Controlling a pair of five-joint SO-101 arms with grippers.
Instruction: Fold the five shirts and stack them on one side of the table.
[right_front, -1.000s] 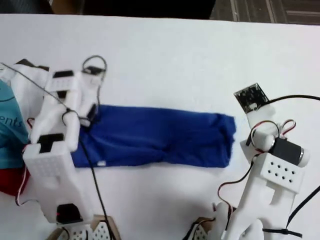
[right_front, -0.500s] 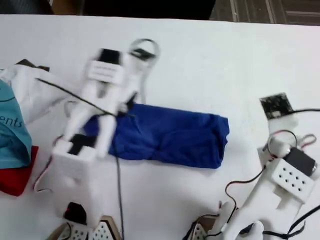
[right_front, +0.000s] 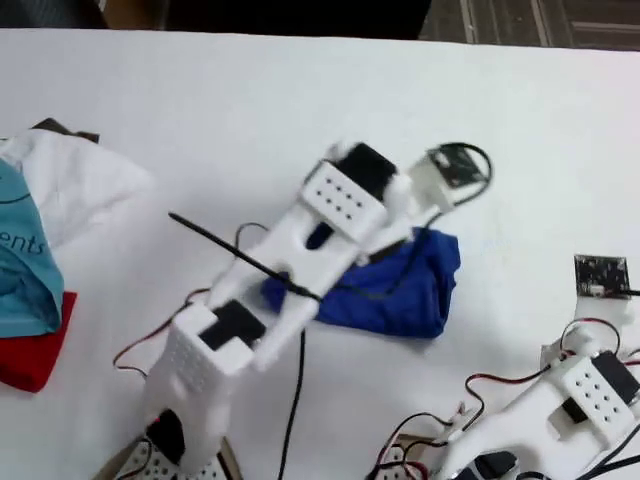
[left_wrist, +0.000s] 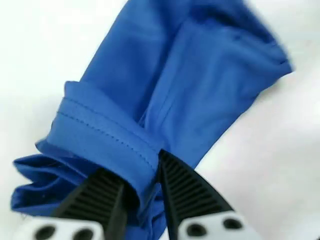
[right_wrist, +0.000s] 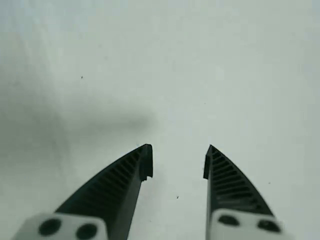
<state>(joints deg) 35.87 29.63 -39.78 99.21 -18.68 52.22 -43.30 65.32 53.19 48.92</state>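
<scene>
A blue shirt lies bunched right of the table's middle, its left part doubled over onto the right. My left arm stretches diagonally from the near edge across it. In the left wrist view my left gripper is shut on the blue shirt's stitched hem, the folded cloth hanging between its black fingers. My right arm sits at the near right corner. Its gripper is open over bare white table, with nothing between the fingers.
A heap of other shirts lies at the left edge: white, teal and red, with a dark one behind. The white table is bare at the back and right of the blue shirt.
My left arm swung from the shirt's left end to the right, dragging that end over the rest so the long strip became a short bundle. The right arm drew back to the near right.
</scene>
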